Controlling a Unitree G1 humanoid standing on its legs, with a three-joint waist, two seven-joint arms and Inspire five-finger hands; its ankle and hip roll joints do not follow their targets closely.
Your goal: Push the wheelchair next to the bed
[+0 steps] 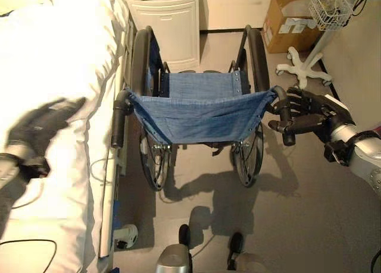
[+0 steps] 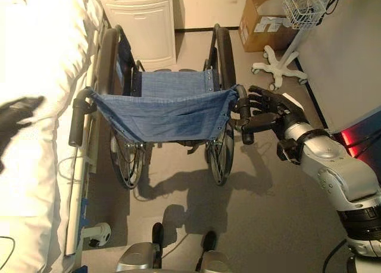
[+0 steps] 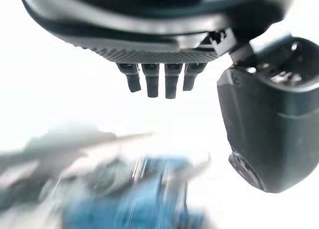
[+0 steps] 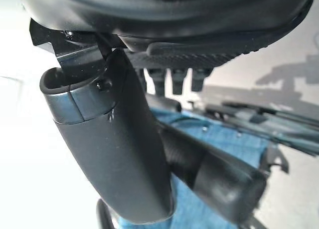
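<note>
The right hand (image 1: 306,115) is open at the wheelchair's right push handle (image 1: 284,119), fingers nearly straight beside it and thumb across its top; the right wrist view shows the black grip (image 4: 214,176) lying between thumb and fingers pretty clearly. The left hand (image 1: 41,127) hovers over the bed (image 1: 53,59), well off to the side of the left push handle (image 1: 119,121) and not touching it. Its fingers (image 3: 152,82) hang straight and relaxed with the thumb apart, holding nothing (it looks smeared in the head views, so not much more to read there).

The wheelchair (image 1: 196,115) stands right alongside the bed, its left wheel (image 1: 140,62) close against the bed's side rail (image 1: 110,190), with the blue sling back (image 1: 199,115) facing the camera. It points toward a white cabinet (image 1: 169,23) at the head end. Off to the right there's a cardboard box (image 1: 286,23) on the floor and a white rolling stand (image 1: 306,68) with a wire basket (image 1: 330,8) up top.
</note>
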